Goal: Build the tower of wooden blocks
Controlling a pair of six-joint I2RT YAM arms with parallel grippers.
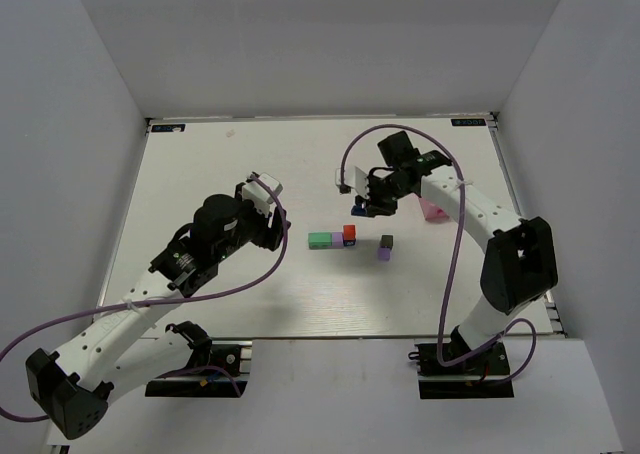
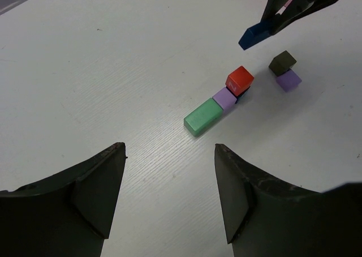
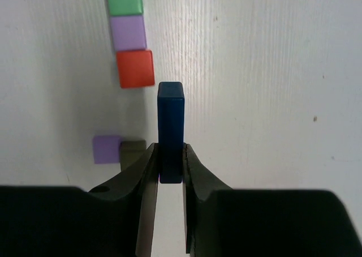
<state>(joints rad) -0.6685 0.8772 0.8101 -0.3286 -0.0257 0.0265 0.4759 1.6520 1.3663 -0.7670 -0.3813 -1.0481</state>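
While the left gripper (image 2: pixel 168 155) hovers empty, fingers apart, the wood block tower (image 1: pixel 337 238), a green-purple-red row, lies mid-table; the right gripper (image 3: pixel 169 166) clamps a dark blue block (image 3: pixel 170 121) near its red end; what the pink tray (image 1: pixel 434 211) holds is hidden.

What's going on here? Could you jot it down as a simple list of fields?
Right end effector: shut on blue block, held above the table
Left end effector: open, empty
Row on table: green block, purple block, red block
Apart: brown block beside second purple block
Behind: pink tray
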